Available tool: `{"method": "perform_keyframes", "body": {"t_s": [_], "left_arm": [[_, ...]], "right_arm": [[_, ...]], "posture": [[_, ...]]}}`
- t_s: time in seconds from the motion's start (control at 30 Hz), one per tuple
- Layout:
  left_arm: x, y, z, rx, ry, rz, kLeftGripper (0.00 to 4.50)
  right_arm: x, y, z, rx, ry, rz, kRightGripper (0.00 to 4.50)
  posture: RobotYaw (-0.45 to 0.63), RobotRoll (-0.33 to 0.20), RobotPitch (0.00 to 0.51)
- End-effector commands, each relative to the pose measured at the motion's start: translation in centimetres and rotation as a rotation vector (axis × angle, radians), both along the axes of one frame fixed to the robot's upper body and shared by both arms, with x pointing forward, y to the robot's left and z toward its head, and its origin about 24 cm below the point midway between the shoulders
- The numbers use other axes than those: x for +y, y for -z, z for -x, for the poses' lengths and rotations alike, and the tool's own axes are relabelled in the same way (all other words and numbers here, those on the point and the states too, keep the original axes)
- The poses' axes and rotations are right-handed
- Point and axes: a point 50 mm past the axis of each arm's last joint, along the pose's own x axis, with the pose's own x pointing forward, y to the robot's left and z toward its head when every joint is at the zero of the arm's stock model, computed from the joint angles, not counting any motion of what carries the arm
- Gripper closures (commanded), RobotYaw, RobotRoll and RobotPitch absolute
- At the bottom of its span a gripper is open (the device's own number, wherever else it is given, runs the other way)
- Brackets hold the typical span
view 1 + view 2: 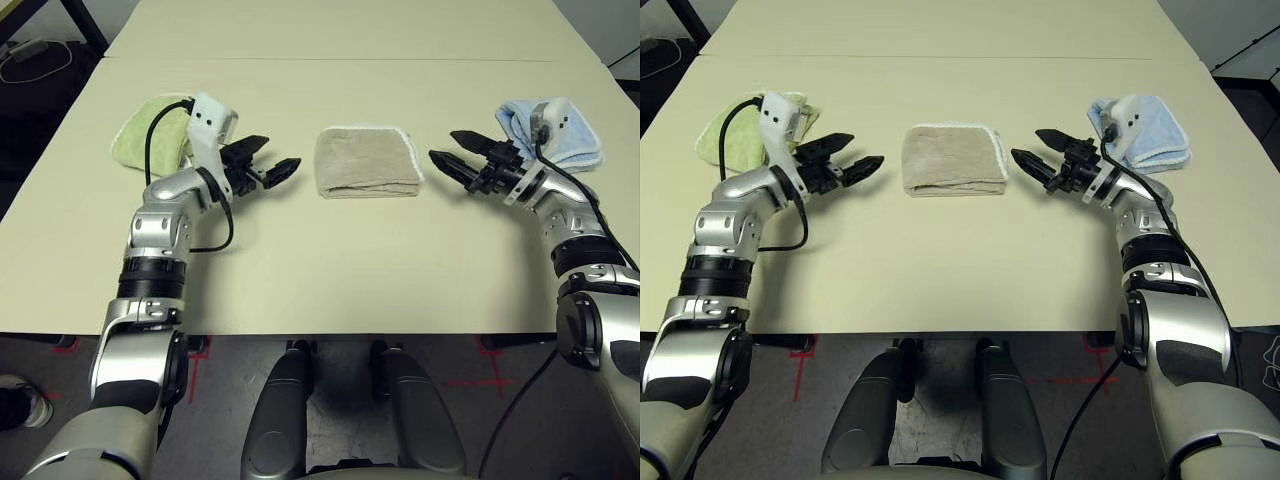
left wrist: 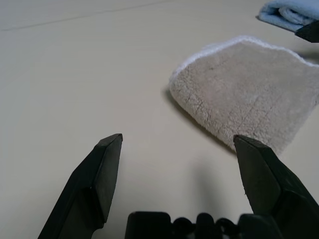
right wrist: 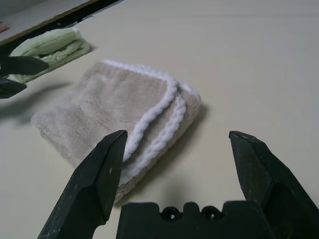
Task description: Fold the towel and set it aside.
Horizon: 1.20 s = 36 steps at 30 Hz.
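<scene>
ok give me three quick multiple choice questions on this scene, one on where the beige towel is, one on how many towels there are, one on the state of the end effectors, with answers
1. Where does the beige towel lie?
A. between the two end effectors, touching neither
B. on top of the green towel
C. at the near table edge

2. How many folded towels are on the table?
A. one
B. two
C. three

3. What state are the left end effector and right end effector in?
A. both shut on the beige towel
B. both open, holding nothing
C. left open, right shut

Answers:
1 A: it sits mid-table with bare table on either side between it and the fingertips.
2 C: the beige one, the green towel behind the left arm and the blue towel behind the right arm.
3 B: both wrist views show the fingers spread apart with only table and towel beyond them.
</scene>
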Motion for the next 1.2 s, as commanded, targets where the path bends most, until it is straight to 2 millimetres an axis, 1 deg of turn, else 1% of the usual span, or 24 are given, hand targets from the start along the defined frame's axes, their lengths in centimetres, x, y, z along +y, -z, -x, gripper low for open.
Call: {"method": "perform_keyframes", "body": {"t_s": [0.03,0.1,0.23,0.4,0.53,0.67,0.77,1.0,1.1,1.2], "left_arm": [[0.4,0.0,0.8,0.007,0.002,-0.001,0.0],[0.5,0.0,1.1,0.004,-0.008,-0.003,0.0],[0.6,0.0,1.6,-0.014,-0.002,0.008,0.0],[-0.4,-0.4,2.2,-0.032,0.14,0.037,0.0],[-1.0,-0.3,2.4,-0.038,0.241,-0.006,0.0],[-1.2,0.2,2.6,-0.05,0.308,-0.073,0.0],[-1.2,0.5,2.5,-0.053,0.316,-0.098,0.0],[-1.0,0.6,2.5,-0.06,0.31,-0.111,0.0],[-1.0,0.6,2.5,-0.06,0.31,-0.112,0.0],[-1.2,0.5,2.4,-0.062,0.313,-0.113,0.0]], "right_arm": [[0.3,0.1,-0.3,0.06,0.025,-0.017,0.05],[0.6,0.0,-0.4,0.073,0.026,-0.027,0.05],[1.9,-0.5,-0.8,0.138,-0.019,-0.104,0.05],[3.5,-0.7,-1.1,0.206,-0.084,-0.117,0.05],[4.2,-0.6,-1.1,0.276,-0.11,-0.152,0.05],[4.0,-0.7,-1.1,0.344,-0.104,-0.199,0.05],[3.7,-0.8,-1.0,0.379,-0.09,-0.226,0.05],[1.7,-0.3,-0.4,0.432,-0.051,-0.196,0.05],[1.9,-0.3,-0.5,0.437,-0.049,-0.195,0.05],[3.3,-0.4,-0.9,0.437,-0.071,-0.195,0.05]], "posture": [[0.02,0.0,0.209],[0.03,0.0,0.208],[0.04,0.0,0.208],[0.04,0.0,0.214],[0.04,0.0,0.215],[0.03,0.0,0.216],[0.03,0.0,0.218],[0.03,0.0,0.221],[0.03,0.0,0.223],[0.03,0.0,0.223]]}}
